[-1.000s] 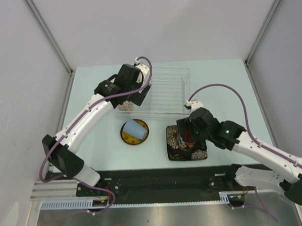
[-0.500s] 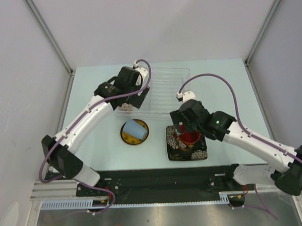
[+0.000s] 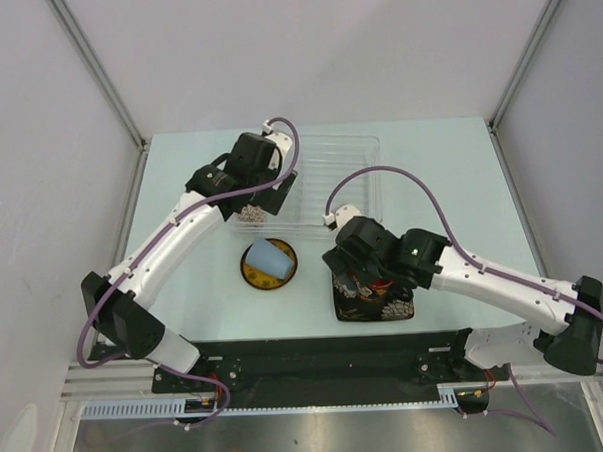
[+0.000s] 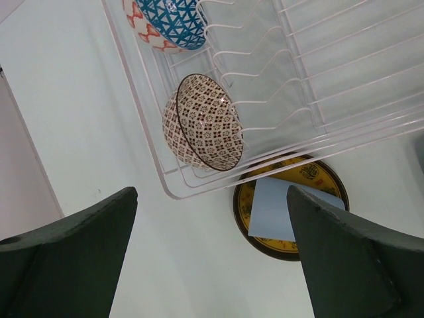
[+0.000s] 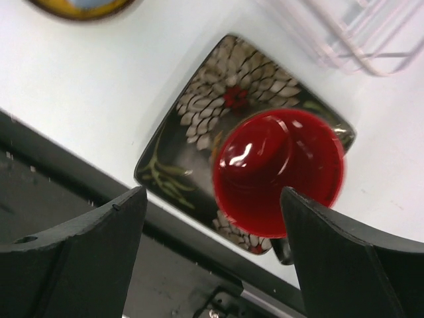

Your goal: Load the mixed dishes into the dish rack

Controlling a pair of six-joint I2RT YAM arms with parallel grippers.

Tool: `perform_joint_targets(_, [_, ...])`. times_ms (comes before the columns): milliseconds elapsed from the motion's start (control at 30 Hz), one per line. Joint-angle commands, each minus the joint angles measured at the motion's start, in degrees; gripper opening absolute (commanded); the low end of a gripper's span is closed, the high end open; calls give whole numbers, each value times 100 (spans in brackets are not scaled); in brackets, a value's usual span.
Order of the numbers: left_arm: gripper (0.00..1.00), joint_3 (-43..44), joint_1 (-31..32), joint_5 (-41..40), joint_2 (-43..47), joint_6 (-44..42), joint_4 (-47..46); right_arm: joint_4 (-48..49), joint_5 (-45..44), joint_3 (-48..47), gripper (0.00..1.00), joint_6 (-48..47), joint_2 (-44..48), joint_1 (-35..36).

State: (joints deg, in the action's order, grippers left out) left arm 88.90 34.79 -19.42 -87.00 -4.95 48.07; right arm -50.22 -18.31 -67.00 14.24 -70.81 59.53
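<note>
Red inside, the mug sat below the spread right fingers on the black floral plate. The left fingers were spread too, the beige bowl in the dish rack beyond them.

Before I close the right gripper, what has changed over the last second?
The right gripper swung left across the black floral square plate and now hangs over the red-inside dark mug, jaws open, gripping nothing. Unchanged: the mug stands on that plate, the left gripper is open over the dish rack, the beige patterned bowl and blue patterned bowl are racked, and the pale blue cup sits on the yellow plate.
</note>
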Motion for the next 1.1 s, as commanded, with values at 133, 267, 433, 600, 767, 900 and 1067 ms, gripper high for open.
perform_joint_targets(133, [100, 223, -332, -80, 350, 47, -158, -419, 205, -208, 82, -193, -741, 217])
perform_joint_targets(267, [100, 356, -657, 104, 473, 91, -88, -217, 274, -190, 77, -316, -1250, 165])
perform_joint_targets(433, [100, 452, -1218, 561, 719, 135, -35, 117, 547, -129, 76, -299, -1374, -178])
perform_joint_targets(600, [100, 488, -1492, 773, 851, 108, -9, 301, 714, 29, 73, -220, -1506, -336])
perform_joint_targets(767, [100, 496, -1615, 861, 860, 100, 27, 477, 855, 249, 62, -185, -1761, -328])
perform_joint_targets(900, [100, 540, -1650, 852, 834, 82, 44, 495, 802, 416, 62, -115, -1832, -258])
perform_joint_targets(1067, [100, 540, -1677, 922, 790, 126, 53, 416, 697, 548, 66, -79, -1682, -292])
